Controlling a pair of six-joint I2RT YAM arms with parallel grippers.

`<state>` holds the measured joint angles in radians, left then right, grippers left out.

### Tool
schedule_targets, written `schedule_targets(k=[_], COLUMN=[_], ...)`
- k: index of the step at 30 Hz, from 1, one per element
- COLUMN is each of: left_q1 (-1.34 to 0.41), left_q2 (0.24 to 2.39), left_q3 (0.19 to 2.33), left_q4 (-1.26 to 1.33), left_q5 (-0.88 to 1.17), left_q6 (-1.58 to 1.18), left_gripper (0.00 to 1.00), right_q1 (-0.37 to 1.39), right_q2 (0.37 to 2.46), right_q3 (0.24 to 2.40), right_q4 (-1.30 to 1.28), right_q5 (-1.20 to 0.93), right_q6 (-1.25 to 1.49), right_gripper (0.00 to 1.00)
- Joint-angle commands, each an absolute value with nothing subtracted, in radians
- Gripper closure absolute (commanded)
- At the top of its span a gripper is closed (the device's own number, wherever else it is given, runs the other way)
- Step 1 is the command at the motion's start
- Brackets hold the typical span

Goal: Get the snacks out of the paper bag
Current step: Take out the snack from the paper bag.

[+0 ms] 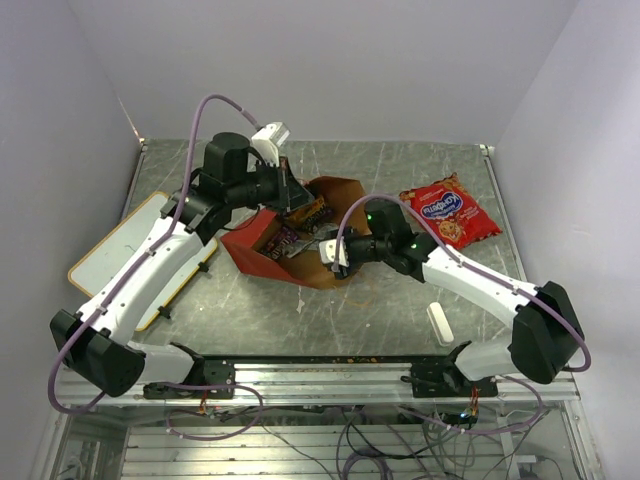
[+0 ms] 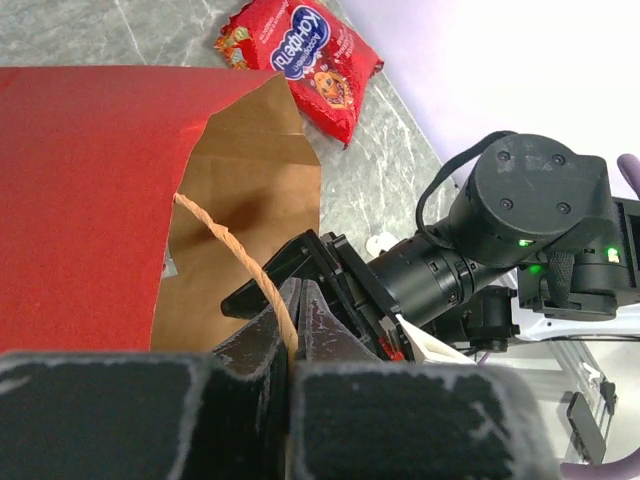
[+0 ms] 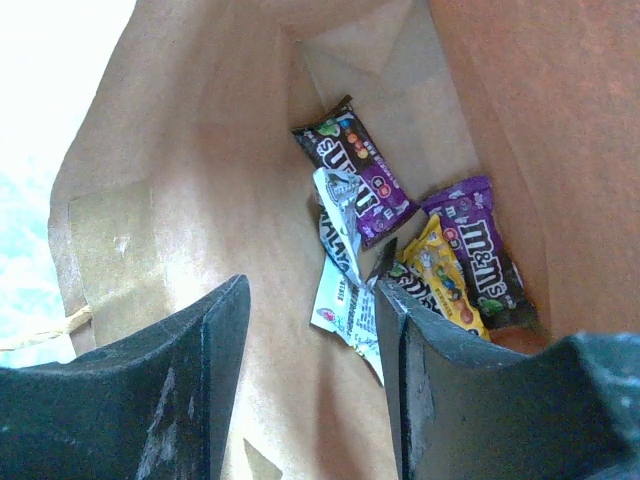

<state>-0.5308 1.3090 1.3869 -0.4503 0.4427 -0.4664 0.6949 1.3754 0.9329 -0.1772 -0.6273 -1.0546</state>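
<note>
The paper bag (image 1: 262, 250) lies on its side on the table, red outside (image 2: 90, 200) and brown inside (image 3: 200, 150). My left gripper (image 2: 293, 320) is shut on its tan loop handle (image 2: 215, 235), holding the mouth up. My right gripper (image 3: 312, 290) reaches into the bag mouth with its jaws open and nothing held between them. Several small snacks lie deep in the bag: a purple packet (image 3: 360, 175), a silver wrapper (image 3: 345, 270) beside my right finger, a yellow packet (image 3: 440, 270) and another purple one (image 3: 480, 250). The large red packet (image 1: 450, 212) lies on the table outside.
A yellow-framed whiteboard (image 1: 110, 255) lies at the left under the left arm. A small white oblong block (image 1: 438, 322) rests near the front right. The right arm (image 2: 520, 230) crosses close in front of the left gripper. White walls enclose the table.
</note>
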Motion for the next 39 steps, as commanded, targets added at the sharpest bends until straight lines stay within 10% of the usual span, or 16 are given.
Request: schedule_targets(k=[1, 27, 39], left_q1=[-0.552, -0.644, -0.656], left_q2=[1.302, 1.328, 1.373], left_q3=[1.386, 1.404, 1.447], left_q4=[-0.378, -0.434, -0.487], left_q5=[0.48, 0.475, 0.463], left_q6=[-0.423, -0.317, -0.288], left_gripper=[0.93, 0.93, 0.93], right_q1=[0.7, 0.701, 0.704], right_q2=[1.39, 1.831, 1.909], right_q3=[0.939, 1.136, 1.186], right_q4=[-0.198, -0.096, -0.077], right_q5=[-0.656, -0.483, -0.504], right_q6=[-1.096, -1.238, -1.218], right_gripper=[0.47, 0.49, 0.68])
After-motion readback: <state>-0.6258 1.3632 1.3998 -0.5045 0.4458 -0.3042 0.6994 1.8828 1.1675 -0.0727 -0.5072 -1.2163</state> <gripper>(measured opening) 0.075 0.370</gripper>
